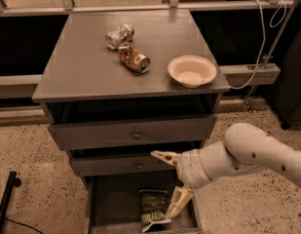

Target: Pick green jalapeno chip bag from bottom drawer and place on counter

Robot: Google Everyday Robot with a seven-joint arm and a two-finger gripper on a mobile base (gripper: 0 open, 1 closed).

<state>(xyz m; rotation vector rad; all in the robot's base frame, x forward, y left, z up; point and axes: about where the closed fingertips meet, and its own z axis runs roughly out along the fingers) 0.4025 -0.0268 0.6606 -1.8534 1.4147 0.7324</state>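
The green jalapeno chip bag (153,208) lies flat in the open bottom drawer (106,208), near its front right. My gripper (168,183) is open, with one cream finger (164,156) pointing left in front of the middle drawer and the other finger (178,202) hanging down just right of the bag, close to its edge. The white arm reaches in from the right. The counter (82,67) is the dark grey top of the cabinet.
On the counter lie a crushed silver can (119,35), a crushed gold can (133,58) and a cream bowl (191,70) at the right front edge. Two shallower drawers with round knobs (136,135) are above the bottom one. A cable (259,48) hangs at the right.
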